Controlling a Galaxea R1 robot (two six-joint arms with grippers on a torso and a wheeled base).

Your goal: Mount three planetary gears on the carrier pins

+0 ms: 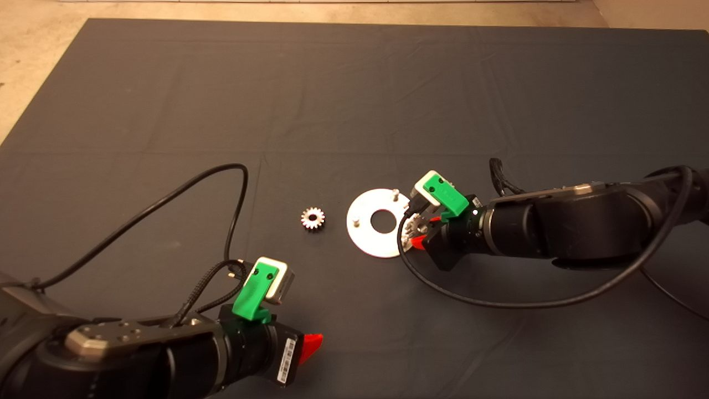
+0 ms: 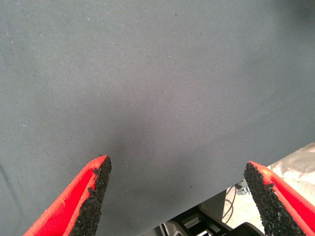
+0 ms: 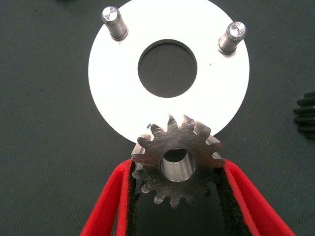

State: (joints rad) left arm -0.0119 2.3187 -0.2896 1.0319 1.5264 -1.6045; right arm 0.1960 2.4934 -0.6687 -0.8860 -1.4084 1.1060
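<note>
Mat (image 1: 354, 94) covers most of the tabletop, bare floor at the far edge. Left arm sits at lower left, left hand (image 2: 177, 196) spread wide over bare mat, nothing between the pads; head view shows only one red fingertip of it. Right arm comes in from the right, right hand (image 3: 176, 196) at the near-right rim of the disc (image 1: 365, 235), clamped on a gear (image 3: 177, 164) held flat over that rim. Head view shows much of that gear beside the wrist camera. Two pins (image 3: 114, 22) stand bare on the disc; the third is hidden, probably under the held gear, can't confirm seating. Second gear (image 1: 313, 218) lies flat on the mat just left of the disc. A dark toothed edge (image 3: 306, 115) is cut off in the right wrist view.
</note>
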